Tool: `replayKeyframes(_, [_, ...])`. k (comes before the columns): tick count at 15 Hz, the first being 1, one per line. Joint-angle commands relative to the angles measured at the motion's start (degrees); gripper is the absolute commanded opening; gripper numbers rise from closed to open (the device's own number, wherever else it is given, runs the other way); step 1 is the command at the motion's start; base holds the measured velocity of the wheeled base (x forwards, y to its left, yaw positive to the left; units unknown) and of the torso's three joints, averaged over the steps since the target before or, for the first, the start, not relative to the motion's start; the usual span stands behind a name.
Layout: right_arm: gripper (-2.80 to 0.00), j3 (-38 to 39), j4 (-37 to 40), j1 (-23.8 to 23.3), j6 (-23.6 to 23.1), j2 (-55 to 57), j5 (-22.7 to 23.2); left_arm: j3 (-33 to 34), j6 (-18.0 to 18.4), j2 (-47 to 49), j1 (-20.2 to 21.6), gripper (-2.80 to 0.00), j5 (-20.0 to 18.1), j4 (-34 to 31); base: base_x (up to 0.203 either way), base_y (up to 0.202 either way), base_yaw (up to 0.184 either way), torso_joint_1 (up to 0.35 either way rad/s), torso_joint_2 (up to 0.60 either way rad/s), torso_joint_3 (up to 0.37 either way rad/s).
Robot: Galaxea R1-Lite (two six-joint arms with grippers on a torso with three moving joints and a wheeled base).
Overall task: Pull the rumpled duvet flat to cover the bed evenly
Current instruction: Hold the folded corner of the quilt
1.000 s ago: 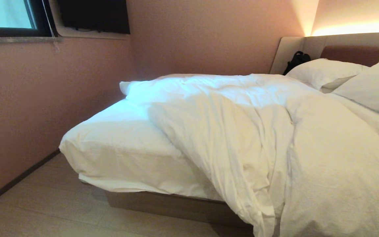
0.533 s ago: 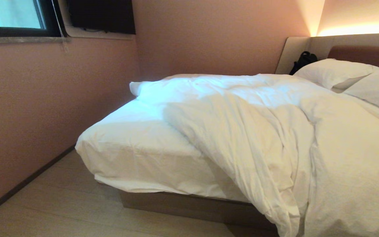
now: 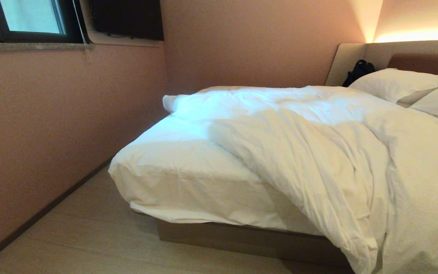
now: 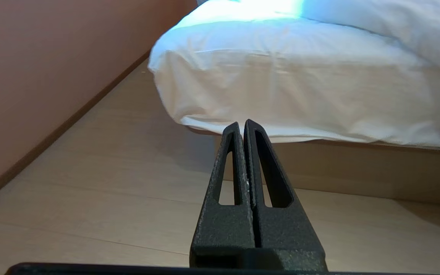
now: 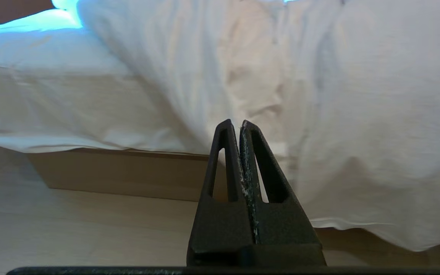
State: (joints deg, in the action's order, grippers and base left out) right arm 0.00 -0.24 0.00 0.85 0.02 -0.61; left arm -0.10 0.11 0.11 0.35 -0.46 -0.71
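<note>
The duvet point(image 3: 318, 152) lies rumpled on the bed point(image 3: 242, 238), bunched toward the right and far part of the mattress. Its near edge runs on a slant from the far left corner down to the near right, where a thick fold spills over the side of the bed and hangs past the tan base toward the floor point(image 3: 89, 236). The left near corner of the mattress is bare, showing only the fitted sheet point(image 3: 173, 171).

The right gripper point(image 5: 239, 124) is low in front of the bed, its fingers pressed together with nothing between them. In the right wrist view the hanging fold of the duvet fills the space straight beyond and to one side of the tips, apart from them. The left gripper point(image 4: 241, 124) is also low, its fingers together and empty; beyond its tips are the uncovered sheet corner and the base, with the duvet only at the far edge of that view. Neither gripper appears in the head view.

Two pillows point(image 3: 397, 83) rest at the far right against the headboard point(image 3: 420, 57), with a dark object point(image 3: 359, 72) beside them. A pink wall point(image 3: 51, 125) runs along the left, with a window point(image 3: 29, 17) above.
</note>
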Motion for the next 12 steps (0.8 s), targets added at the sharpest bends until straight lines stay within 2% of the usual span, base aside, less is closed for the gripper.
replayKeyframes(1, [-2.80,0.0,0.0,0.0,-0.1,0.0,0.0,0.0,0.0,0.0,0.0,-2.80,0.0,0.0,0.000,0.192,0.001,-0.001,0.00,0.002])
replayKeyframes(12, [-2.80,0.0,0.0,0.0,0.0,0.0,0.0,0.0,0.0,0.0,0.0,-2.80,0.0,0.0,0.000,0.195,0.000,0.004,0.00,0.002])
